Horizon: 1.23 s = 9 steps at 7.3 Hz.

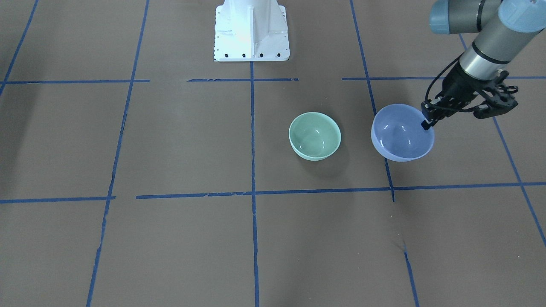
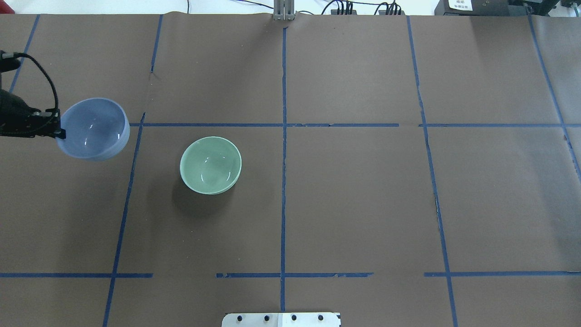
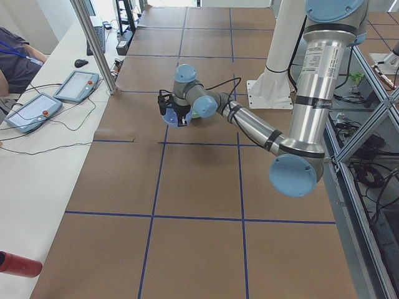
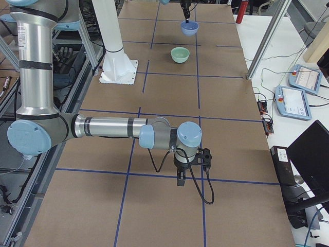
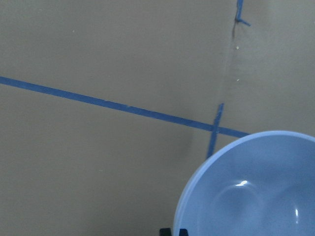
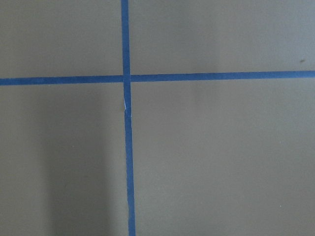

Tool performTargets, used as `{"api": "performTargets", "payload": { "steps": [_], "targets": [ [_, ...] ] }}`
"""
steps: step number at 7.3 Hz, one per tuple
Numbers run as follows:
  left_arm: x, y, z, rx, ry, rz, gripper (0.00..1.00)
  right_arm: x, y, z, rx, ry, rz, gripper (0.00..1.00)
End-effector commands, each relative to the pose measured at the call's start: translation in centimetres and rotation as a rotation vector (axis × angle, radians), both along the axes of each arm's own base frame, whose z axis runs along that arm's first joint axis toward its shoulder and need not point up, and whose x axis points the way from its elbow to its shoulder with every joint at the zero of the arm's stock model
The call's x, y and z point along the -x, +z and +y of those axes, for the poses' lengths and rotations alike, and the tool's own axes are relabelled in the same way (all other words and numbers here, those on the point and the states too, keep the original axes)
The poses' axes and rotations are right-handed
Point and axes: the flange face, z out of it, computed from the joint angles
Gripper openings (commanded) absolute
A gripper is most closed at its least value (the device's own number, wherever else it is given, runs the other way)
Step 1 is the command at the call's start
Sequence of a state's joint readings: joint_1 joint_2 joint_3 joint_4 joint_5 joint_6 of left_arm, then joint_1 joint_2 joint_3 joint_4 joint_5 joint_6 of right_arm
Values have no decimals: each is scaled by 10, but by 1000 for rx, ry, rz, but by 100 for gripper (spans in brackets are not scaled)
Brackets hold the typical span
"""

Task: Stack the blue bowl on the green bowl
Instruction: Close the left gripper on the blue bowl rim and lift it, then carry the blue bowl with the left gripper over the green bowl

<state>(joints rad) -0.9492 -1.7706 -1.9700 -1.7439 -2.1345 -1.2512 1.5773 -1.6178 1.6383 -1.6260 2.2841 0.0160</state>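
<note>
The blue bowl [image 1: 401,136] hangs tilted above the table, held by its rim in my left gripper [image 1: 426,123], which is shut on it. In the overhead view the left gripper [image 2: 59,131] is at the far left edge with the blue bowl [image 2: 93,129] beside it. The left wrist view shows the bowl's inside [image 5: 256,191] at the lower right. The green bowl [image 1: 315,135] stands upright and empty on the table, a bowl's width away from the blue one [image 2: 210,165]. My right gripper [image 4: 181,180] shows only in the exterior right view, low over the table; I cannot tell whether it is open or shut.
The brown table [image 2: 363,204] is marked with blue tape lines. The robot's white base [image 1: 251,32] stands at the table's edge. Tablets and cables [image 3: 56,99] lie on the side bench beyond the mat. The right wrist view shows only a tape crossing [image 6: 126,78].
</note>
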Motion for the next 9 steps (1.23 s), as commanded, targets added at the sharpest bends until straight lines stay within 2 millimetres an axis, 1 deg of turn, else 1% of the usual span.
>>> {"api": "performTargets", "payload": {
  "steps": [1, 2, 3, 4, 6, 7, 8, 9],
  "targets": [
    [-75, -54, 18, 87, -49, 28, 0, -1, 0, 0, 1, 2, 0, 100],
    [-97, -60, 31, 118, -58, 32, 0, -1, 0, 0, 1, 2, 0, 100],
    [-119, -57, 44, 140, -63, 21, 0, -1, 0, 0, 0, 1, 0, 100],
    [-137, -56, 52, 149, -67, 11, 0, 0, 0, 0, 1, 0, 0, 100],
    [-153, -54, 54, 159, -57, 2, 0, 0, 0, 0, 0, -1, 0, 100],
    [-164, -55, 50, 163, -54, -3, 0, 0, 0, 0, 1, 0, 0, 100],
    [-169, -48, 47, 173, -52, -15, 0, -1, 0, 0, 0, 1, 0, 100],
    [-175, -46, 51, 178, -44, -19, 0, -1, 0, 0, 0, 1, 0, 100]
  ]
}}
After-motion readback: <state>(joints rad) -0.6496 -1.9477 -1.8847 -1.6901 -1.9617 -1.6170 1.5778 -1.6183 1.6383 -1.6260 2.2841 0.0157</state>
